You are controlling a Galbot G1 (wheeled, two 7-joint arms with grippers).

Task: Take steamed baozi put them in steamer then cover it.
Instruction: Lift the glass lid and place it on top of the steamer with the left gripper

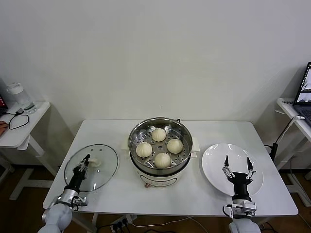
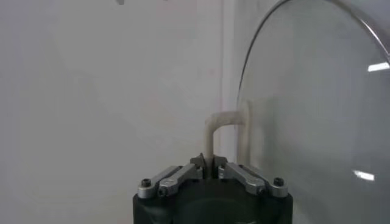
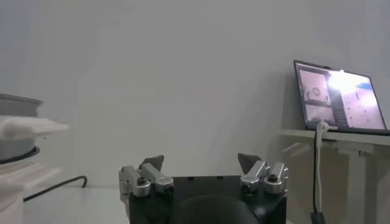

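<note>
The left gripper (image 2: 210,163) is pressed together on the cream-white handle (image 2: 226,131) of the cover (image 1: 91,167). Its two tips pinch the thin curved handle between them. The cover is a round glass lid with a metal rim. It lies on the worktop (image 1: 121,194), on the left side, just beside the steamer (image 1: 160,151).

The steamer is a big shiny pot on a white base, in the middle of the worktop. It has no lid on it. Four steamed baozi (image 1: 162,159) sit inside on the tray with holes. They are close together in a ring.

The right gripper (image 1: 237,168) hangs over a white plate (image 1: 214,156) on the right side of the worktop. Its fingers (image 3: 152,164) are spread wide and hold nothing.

A laptop (image 3: 340,97) stands on a side table far to the right.
</note>
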